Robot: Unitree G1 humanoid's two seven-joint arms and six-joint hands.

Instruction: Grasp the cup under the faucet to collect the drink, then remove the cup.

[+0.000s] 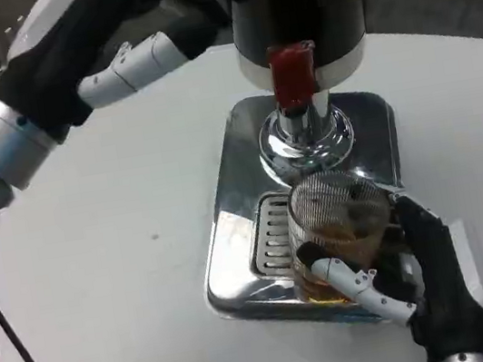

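A shiny metal drink machine (292,8) stands at the far side of the white desk (125,255). It has a dark round body and a red handle (293,74) on the front. Below the handle is a shiny silver faucet (305,134). The machine sits on a shiny square tray (237,209) with a slotted grate (272,231) near its front edge.

The cup (337,230) is clear glass. It is held in the air above the tray's front part, right under the faucet, partly over the grate. There is brown drink in the bottom of it.

The right hand (422,276) comes in from the near right corner of the desk. Its fingers (359,282) are wrapped around the cup, white ones across the front and the dark part against the cup's right side. The hand holds the cup.

The left hand (195,4) is up high at the far left, beside the dark body of the machine. Its silver arm reaches in from the left edge. The fingers are about half spread, dark and blurry against the machine, so I cannot tell if they touch it.
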